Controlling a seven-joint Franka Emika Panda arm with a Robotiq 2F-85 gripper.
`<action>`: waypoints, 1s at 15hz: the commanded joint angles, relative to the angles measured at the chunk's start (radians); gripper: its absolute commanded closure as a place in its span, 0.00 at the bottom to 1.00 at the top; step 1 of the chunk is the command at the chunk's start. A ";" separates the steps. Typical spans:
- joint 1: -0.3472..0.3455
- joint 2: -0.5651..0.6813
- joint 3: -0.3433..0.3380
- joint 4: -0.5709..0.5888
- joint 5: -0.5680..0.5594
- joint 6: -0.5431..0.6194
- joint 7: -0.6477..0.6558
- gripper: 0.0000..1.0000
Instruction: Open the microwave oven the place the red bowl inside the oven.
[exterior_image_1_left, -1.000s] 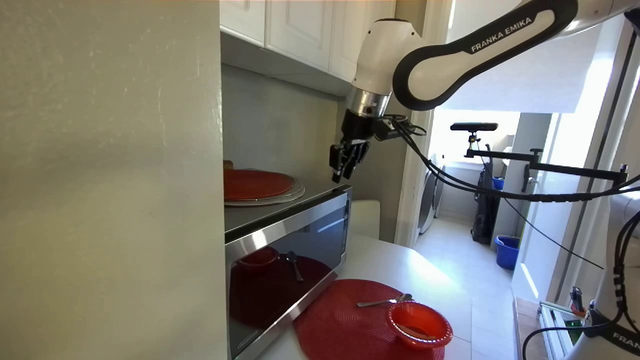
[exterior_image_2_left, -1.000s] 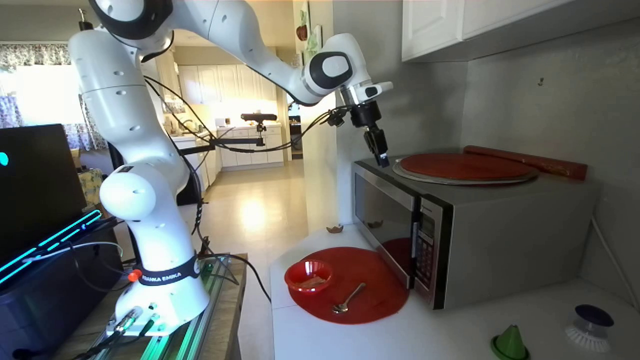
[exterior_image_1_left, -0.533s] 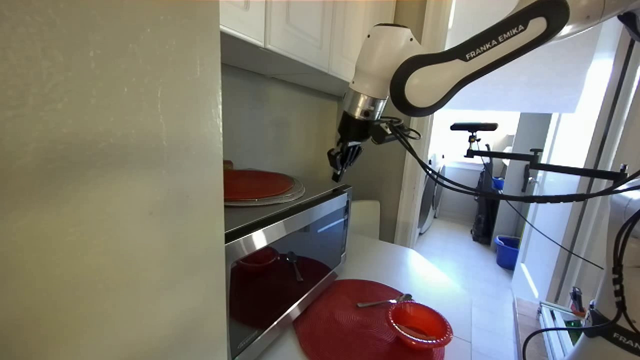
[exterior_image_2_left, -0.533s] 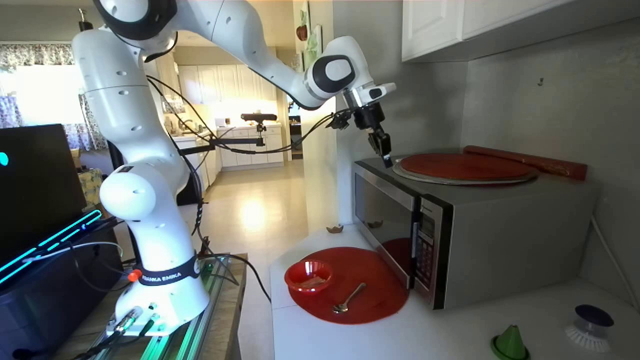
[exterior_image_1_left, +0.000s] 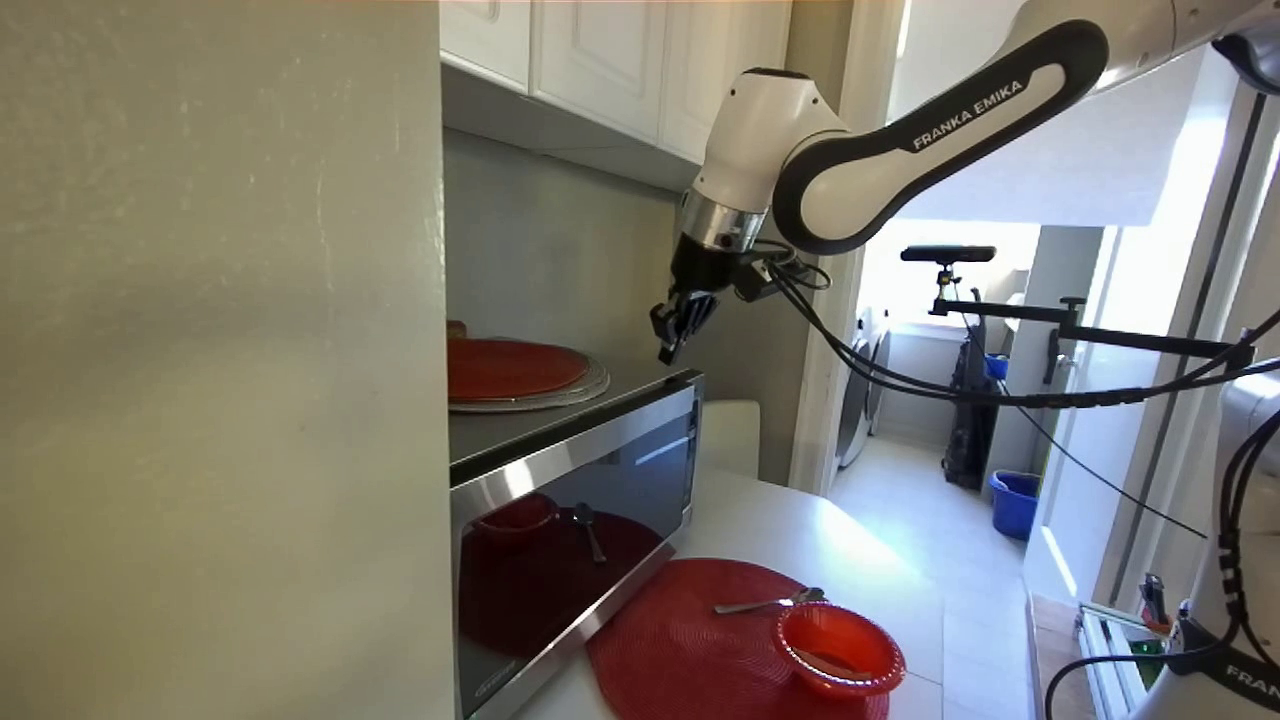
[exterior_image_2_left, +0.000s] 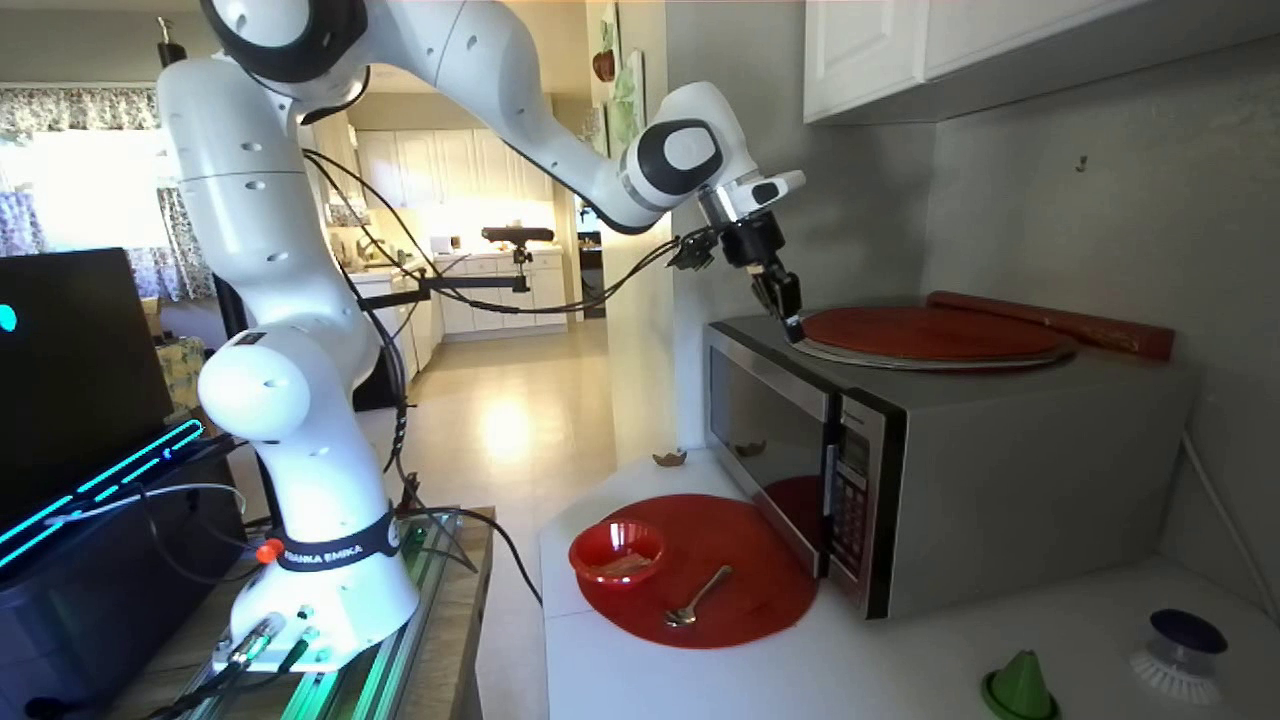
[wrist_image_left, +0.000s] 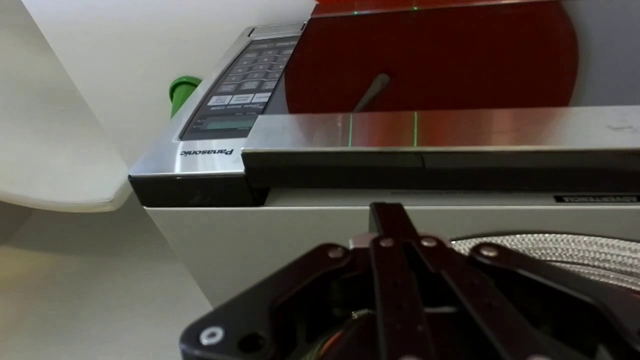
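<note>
1. While the white bench (exterior_image_2_left: 800, 680) is reached across by the arm (exterior_image_2_left: 265, 290), its wall side is taken up by the microwave oven (exterior_image_2_left: 940, 480).
2. The oven is seen closed in both exterior views, its dark glass door (exterior_image_2_left: 765, 420) framed in silvery metal and tinted by red reflections.
3. On its top, pale woven mats (exterior_image_2_left: 880, 362) are stacked under a round red mat (exterior_image_2_left: 930, 333); another red mat (exterior_image_2_left: 750, 560) is laid on the bench before the door.
4. The pincer (wrist_image_left: 386, 210) is closed, its fingertips brought together, and is pointed down at the front of the oven's top; whether that surface is touched cannot be told.
5. The red bowl (exterior_image_2_left: 617, 553) is set upright on the mat before the door, at its edge; its pale contents cannot be identified.
6. A spoon (exterior_image_2_left: 697, 597) is laid on the same mat, near the bowl but apart.
</note>
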 joint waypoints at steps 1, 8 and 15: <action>0.011 0.000 -0.011 0.002 0.000 -0.002 -0.002 0.99; 0.017 -0.002 -0.016 -0.012 0.008 0.008 -0.084 1.00; 0.010 0.029 -0.019 -0.016 -0.051 0.045 -0.047 1.00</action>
